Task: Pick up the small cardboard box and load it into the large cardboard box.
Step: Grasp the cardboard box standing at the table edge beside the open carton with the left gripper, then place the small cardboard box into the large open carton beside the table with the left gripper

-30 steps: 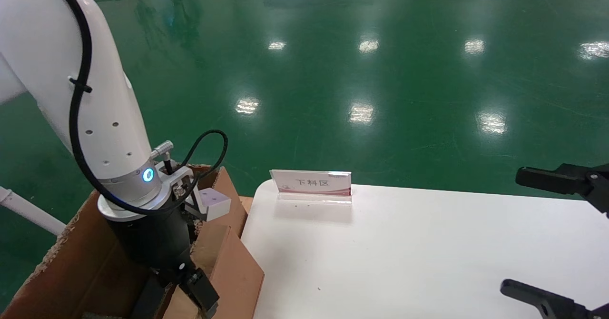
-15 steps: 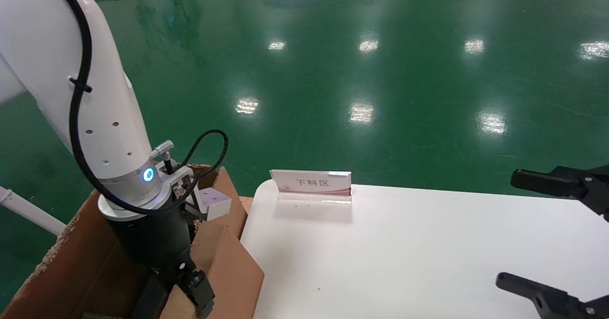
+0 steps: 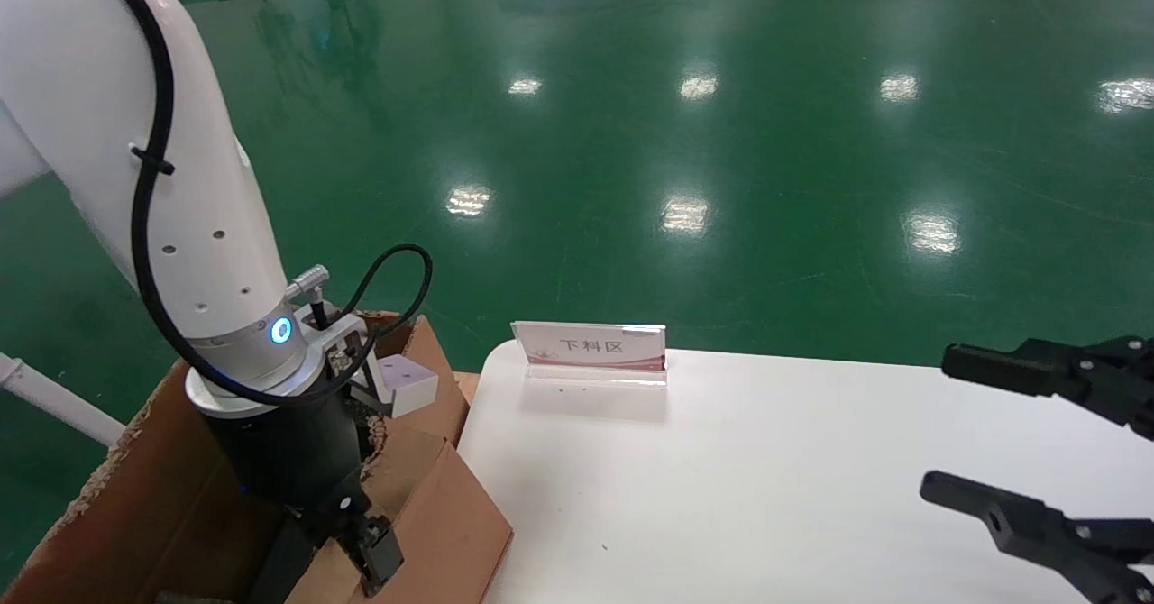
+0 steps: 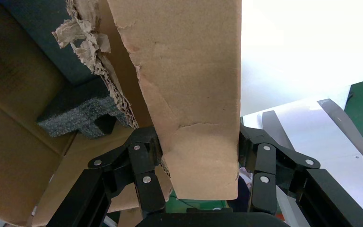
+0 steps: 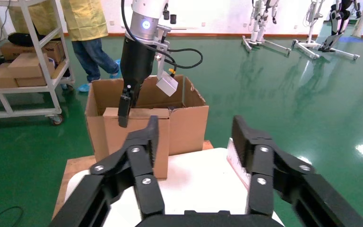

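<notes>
The large cardboard box (image 3: 135,505) stands left of the white table; it also shows in the right wrist view (image 5: 189,123). Its edges are ragged and black foam (image 4: 75,111) lies inside. My left gripper (image 3: 377,552) reaches down at the box's table-side wall. Its fingers are half open, astride the small cardboard box, one finger on each side. The small cardboard box leans out toward the table. My right gripper (image 3: 969,428) is open and empty above the table's right side. The small cardboard box is between my left gripper's fingers.
A white table (image 3: 766,478) carries an acrylic sign (image 3: 590,347) at its far edge. The large box sits on a wooden pallet (image 5: 80,165). A person in yellow (image 5: 87,23) and a cart holding cartons (image 5: 23,66) stand behind it. Green floor surrounds everything.
The small cardboard box has swung a little farther out toward the table with my left gripper on it. My right gripper has moved left, farther into the head view.
</notes>
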Controlling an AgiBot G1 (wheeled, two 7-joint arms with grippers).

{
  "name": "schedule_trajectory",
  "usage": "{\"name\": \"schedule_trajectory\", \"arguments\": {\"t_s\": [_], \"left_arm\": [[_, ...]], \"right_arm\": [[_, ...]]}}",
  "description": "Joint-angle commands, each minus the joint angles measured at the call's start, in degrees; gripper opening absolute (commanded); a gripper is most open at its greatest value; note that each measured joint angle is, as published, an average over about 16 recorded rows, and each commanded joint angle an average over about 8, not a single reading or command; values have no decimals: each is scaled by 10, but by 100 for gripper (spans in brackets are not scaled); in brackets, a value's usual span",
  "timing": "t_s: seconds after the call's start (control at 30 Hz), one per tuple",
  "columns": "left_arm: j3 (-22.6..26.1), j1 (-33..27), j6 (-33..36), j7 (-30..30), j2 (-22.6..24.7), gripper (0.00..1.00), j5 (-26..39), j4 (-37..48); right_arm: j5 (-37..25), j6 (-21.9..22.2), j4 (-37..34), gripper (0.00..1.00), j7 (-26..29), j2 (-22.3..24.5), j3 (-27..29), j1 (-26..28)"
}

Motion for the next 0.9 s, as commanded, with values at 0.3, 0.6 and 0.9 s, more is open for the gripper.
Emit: {"name": "schedule_trajectory", "arguments": {"t_s": [0.3, 0.6, 0.9], "left_arm": [[-26, -66, 0, 14, -21, 0, -4, 2], [-76, -184, 0, 43, -71, 0, 0, -5], [-115, -286, 0, 89, -120, 0, 54, -15]], "right_arm": [[0, 0, 0, 100, 0, 0, 0, 0], [0, 0, 0, 100, 0, 0, 0, 0], [0, 0, 0, 100, 0, 0, 0, 0]]}}
